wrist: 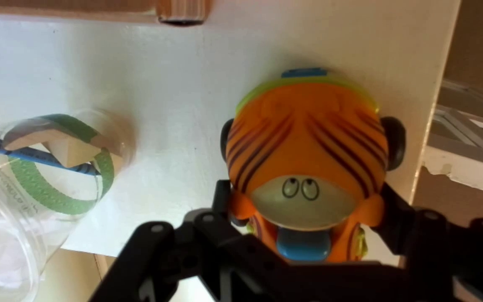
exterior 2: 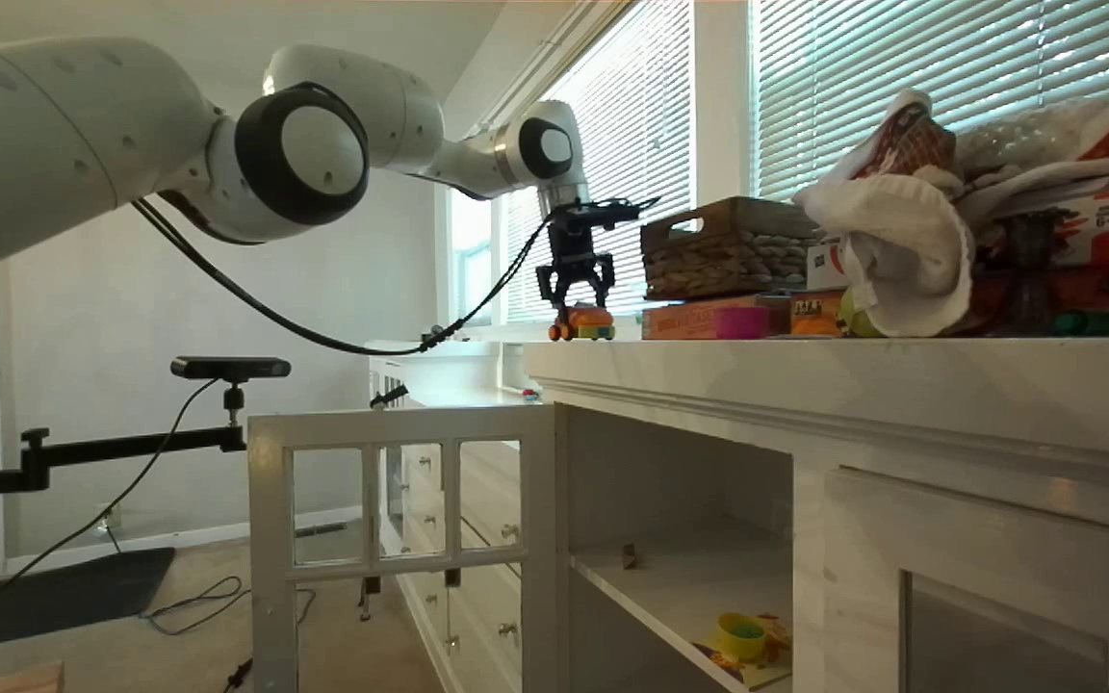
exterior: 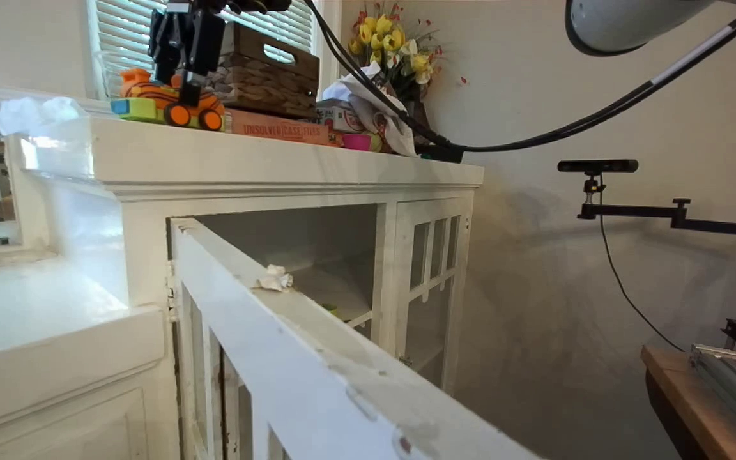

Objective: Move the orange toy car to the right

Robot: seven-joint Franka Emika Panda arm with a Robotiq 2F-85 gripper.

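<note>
The orange toy car (exterior: 162, 97) stands on the white cabinet top near its front edge, left of the flat box. It is orange with dark stripes, dark wheels and yellow-green and blue parts. It also shows in an exterior view (exterior 2: 590, 320) and large in the wrist view (wrist: 308, 134). My gripper (wrist: 306, 199) points down over it, one finger touching each side at the round orange knobs. The gripper also shows in both exterior views (exterior: 176, 89) (exterior 2: 581, 310). It looks shut on the car. The wheels appear to rest on the cabinet top.
A flat red-orange box (exterior: 282, 128) lies beside the car, with a wicker basket (exterior: 269, 83) on it. Clear plastic cups (wrist: 27, 235), a blue crayon (wrist: 36, 155) and a green ring (wrist: 57, 201) lie behind. The cabinet's front edge (wrist: 434, 113) is close. A cabinet door (exterior 2: 400, 423) stands open below.
</note>
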